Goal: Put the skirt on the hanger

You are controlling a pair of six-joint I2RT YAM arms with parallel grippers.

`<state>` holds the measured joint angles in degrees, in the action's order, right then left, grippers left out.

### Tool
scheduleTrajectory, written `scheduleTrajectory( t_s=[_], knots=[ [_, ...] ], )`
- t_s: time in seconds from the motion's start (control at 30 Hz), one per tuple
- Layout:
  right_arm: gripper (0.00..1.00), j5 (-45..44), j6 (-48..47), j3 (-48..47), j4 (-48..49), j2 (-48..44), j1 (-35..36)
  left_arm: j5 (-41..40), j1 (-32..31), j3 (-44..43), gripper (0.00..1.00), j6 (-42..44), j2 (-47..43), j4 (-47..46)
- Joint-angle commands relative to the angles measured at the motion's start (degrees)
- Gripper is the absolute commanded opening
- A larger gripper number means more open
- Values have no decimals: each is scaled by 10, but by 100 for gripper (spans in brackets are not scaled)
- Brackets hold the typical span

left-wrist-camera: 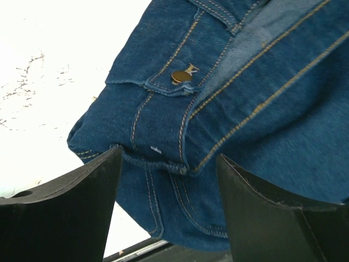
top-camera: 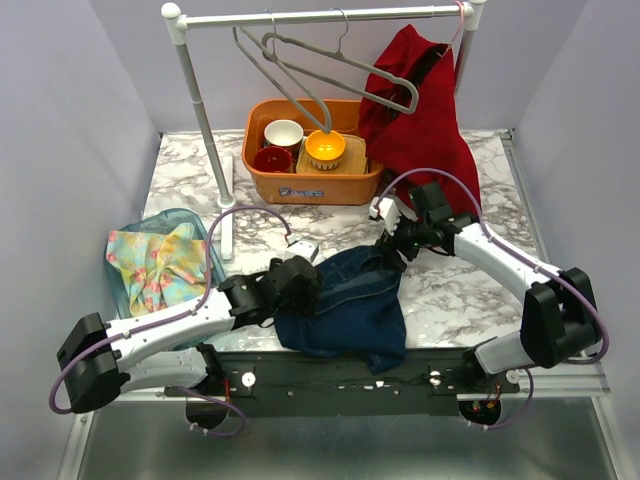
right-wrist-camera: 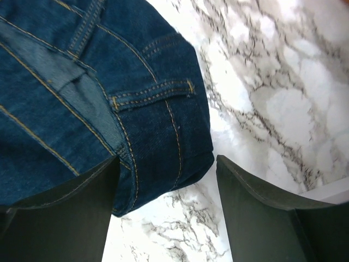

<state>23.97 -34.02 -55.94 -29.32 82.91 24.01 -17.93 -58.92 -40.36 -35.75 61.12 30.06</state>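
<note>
A dark blue denim skirt [top-camera: 345,305] lies on the marble table near the front edge. My left gripper [top-camera: 300,275] is open over its left waistband corner; the left wrist view shows the waistband and brass button [left-wrist-camera: 181,75] between the spread fingers [left-wrist-camera: 82,202]. My right gripper [top-camera: 388,248] is open over the skirt's right waistband corner [right-wrist-camera: 163,136], which sits between its fingers [right-wrist-camera: 256,207], nearer the left one. Grey hangers [top-camera: 320,70] hang on the white rack [top-camera: 300,17] at the back.
An orange basket [top-camera: 310,175] with bowls stands at the back centre. A red garment [top-camera: 420,110] hangs from the rack at the right. A teal bin [top-camera: 123,283] with a pastel cloth sits at the left. The rack's post [top-camera: 210,140] stands left of the basket.
</note>
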Motion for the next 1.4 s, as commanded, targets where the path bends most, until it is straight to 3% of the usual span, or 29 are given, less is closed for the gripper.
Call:
scheduleTrajectory(
  t_s=[0.0,0.23,0.33,0.37,0.43,0.47,0.57,0.8,1.1,1.37],
  knots=[
    [77,-55,25,20,34,6,5,-67,-5,-5,78,-15,36,-22],
    [62,-103,53,19,45,19,4,-91,-5,-26,49,-27,86,-4],
    [49,-116,53,25,45,16,5,-95,-5,-24,29,-25,73,-9],
    [42,-115,52,27,46,9,4,-100,-4,-24,18,-25,68,-9],
    [30,-115,50,27,44,-4,5,-107,-4,-27,9,-23,45,-3],
    [17,-115,49,21,42,-20,5,-112,-4,-32,4,-23,36,2],
    [1,-122,50,7,39,-61,5,-116,-2,-43,0,-13,-20,9],
    [1,-115,48,-92,-37,-220,2,-116,19,-139,0,52,-138,30],
    [0,-160,33,-249,-97,-331,-1,-116,21,-361,0,169,-133,40],
    [1,-96,29,-360,-180,-378,-11,52,21,-459,0,184,-130,15]
  ],
)
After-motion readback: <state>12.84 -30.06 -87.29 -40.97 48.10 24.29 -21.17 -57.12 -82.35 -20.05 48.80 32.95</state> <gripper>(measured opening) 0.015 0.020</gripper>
